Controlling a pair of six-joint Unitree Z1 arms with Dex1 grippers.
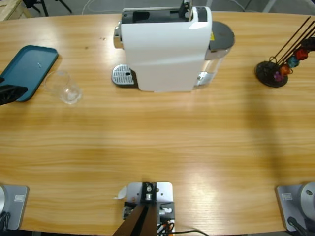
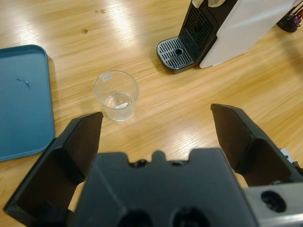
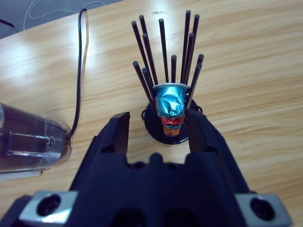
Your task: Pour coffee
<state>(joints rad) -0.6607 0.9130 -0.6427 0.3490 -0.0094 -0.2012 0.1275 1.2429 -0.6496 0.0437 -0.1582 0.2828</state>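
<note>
My left gripper [image 2: 156, 137] hangs low over the counter [image 1: 157, 142] with its jaws spread wide and nothing between them, looking down at the clear glass [image 2: 116, 95] that stands just ahead of it. In the high view only a black tip of that gripper [image 1: 11, 93] shows at the left edge, lying over the near corner of the teal tray [image 1: 27, 69]. My right gripper [image 3: 158, 130] is tipped down toward the capsule holder [image 3: 166, 75], a black base with thin upright rods; its jaws are parted and released, well above the holder's base, and they do not touch it. A crumpled blue capsule [image 3: 170, 100] sits between the rods with a red one just under it. I can read no brand or writing on anything in view. The glass [image 1: 64, 87] stands upright on the bare counter just beside the tray's right edge, apart from the white coffee machine [image 1: 165, 49] and its metal drip grate [image 2: 176, 51]. No coffee shows in the glass. The tray holds nothing but a small speck. A clear water tank [image 3: 28, 142] lies at the left edge of my right wrist view, with a black cable [image 3: 79, 71] running past it over the counter.
</note>
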